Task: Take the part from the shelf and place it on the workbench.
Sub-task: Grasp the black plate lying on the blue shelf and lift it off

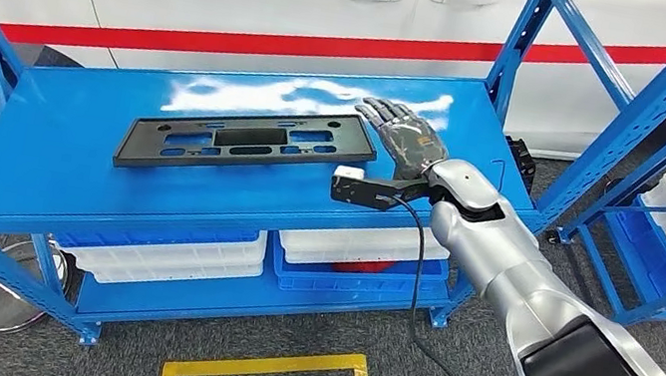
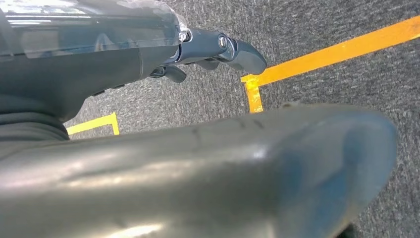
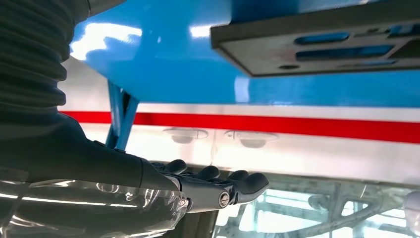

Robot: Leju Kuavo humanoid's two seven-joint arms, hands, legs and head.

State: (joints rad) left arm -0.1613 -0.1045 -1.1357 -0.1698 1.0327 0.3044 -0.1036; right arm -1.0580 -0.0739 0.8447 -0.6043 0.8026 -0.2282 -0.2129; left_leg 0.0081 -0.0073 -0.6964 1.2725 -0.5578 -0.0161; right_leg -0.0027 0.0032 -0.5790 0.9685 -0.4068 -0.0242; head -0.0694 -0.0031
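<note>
You're early in this one, by the look of it: the part (image 1: 248, 140), a flat black slotted panel, lies on the blue shelf (image 1: 49, 173) top, not yet lifted. Your right hand (image 1: 406, 137) hovers just beside the panel's near end, fingers stretched out flat and holding nothing, so the grasp, lift and carry to the workbench remain.

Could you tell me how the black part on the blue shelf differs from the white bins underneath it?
The black part is dark, flat and thin with cut-out slots; the white bins are pale, translucent and boxy. The part lies on the top surface of the blue shelf, beside the right hand; the bins sit on the lower level. Both rest untouched.
</note>
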